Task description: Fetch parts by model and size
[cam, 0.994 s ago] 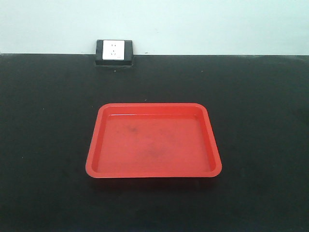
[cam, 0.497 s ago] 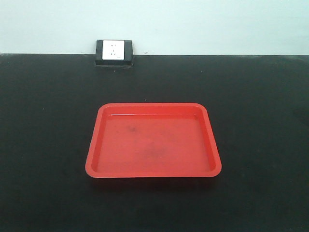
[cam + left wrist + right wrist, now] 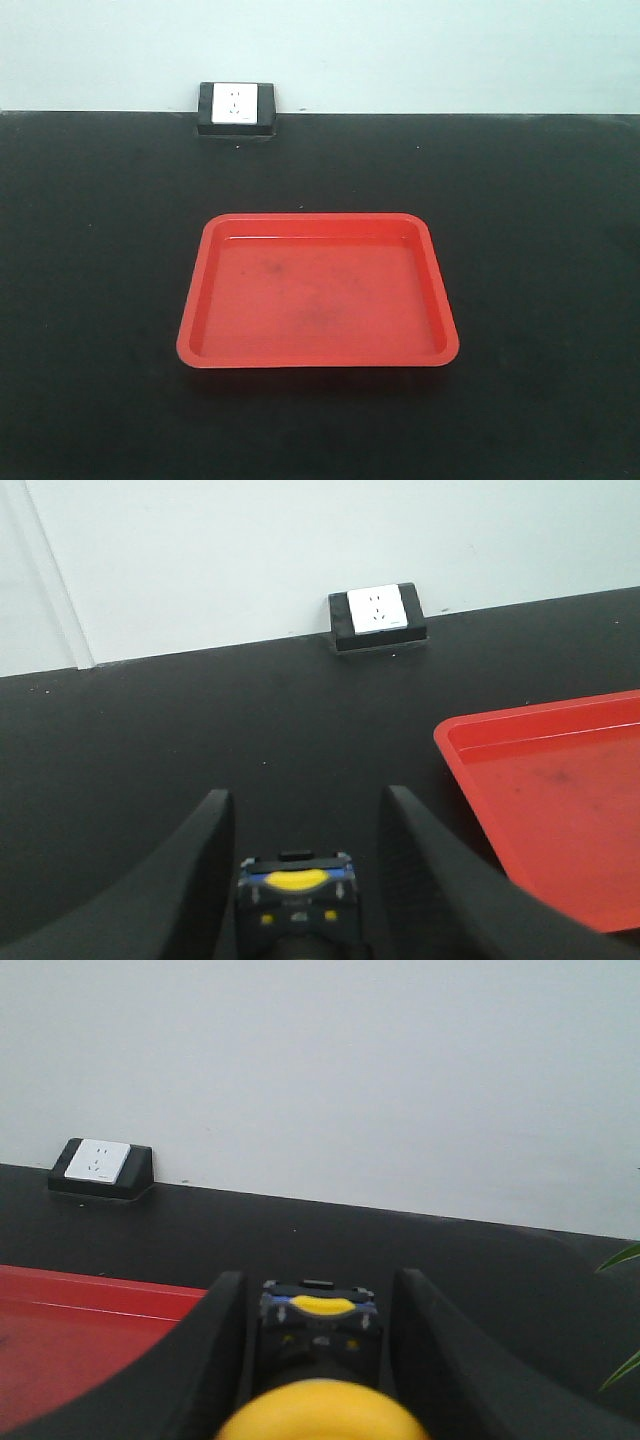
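My left gripper (image 3: 305, 798) shows only in the left wrist view. A push-button switch (image 3: 296, 892) with a dark body, blue base and yellow mark sits between its fingers, base pointing away; its cap is out of view. My right gripper (image 3: 318, 1280) is shut on the yellow-capped switch (image 3: 318, 1332), its yellow cap (image 3: 320, 1415) blurred close to the camera. Neither gripper shows in the front view. No red cap shows anywhere. The red tray (image 3: 192, 310) lies empty on the black table; it is right of my left gripper (image 3: 462, 752) and left of my right gripper (image 3: 70, 1295).
A black box with a white wall socket (image 3: 237, 106) stands at the table's back edge against the pale wall; it also shows in the left wrist view (image 3: 377, 615) and the right wrist view (image 3: 100, 1167). Green plant leaves (image 3: 622, 1257) show at the far right.
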Robot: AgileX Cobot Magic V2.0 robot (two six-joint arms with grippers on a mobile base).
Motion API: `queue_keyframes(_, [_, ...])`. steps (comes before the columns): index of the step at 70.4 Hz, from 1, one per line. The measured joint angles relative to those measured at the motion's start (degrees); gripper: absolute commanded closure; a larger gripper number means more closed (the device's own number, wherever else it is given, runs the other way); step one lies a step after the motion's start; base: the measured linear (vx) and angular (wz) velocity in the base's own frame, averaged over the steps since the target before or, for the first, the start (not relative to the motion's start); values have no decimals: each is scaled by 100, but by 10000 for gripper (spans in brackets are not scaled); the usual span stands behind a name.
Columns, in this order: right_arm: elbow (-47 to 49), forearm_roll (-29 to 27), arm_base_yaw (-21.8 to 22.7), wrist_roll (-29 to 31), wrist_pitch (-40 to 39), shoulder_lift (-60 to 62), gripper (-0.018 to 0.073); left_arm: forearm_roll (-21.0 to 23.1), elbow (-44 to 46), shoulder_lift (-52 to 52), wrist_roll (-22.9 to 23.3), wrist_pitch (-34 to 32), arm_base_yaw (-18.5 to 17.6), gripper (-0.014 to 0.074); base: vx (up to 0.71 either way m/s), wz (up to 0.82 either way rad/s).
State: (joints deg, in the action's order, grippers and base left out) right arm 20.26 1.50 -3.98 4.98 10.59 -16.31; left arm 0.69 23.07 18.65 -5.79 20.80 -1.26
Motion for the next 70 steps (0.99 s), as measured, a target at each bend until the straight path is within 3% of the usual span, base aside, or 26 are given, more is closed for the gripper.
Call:
queue_keyframes(44, [0,0,0,0,0,0,569,17,38,0,21,-279,0,601,0,0])
queue_keyframes(70, [0,0,0,0,-16,0,569,232,1424,1230,29,213,0,601,0,0])
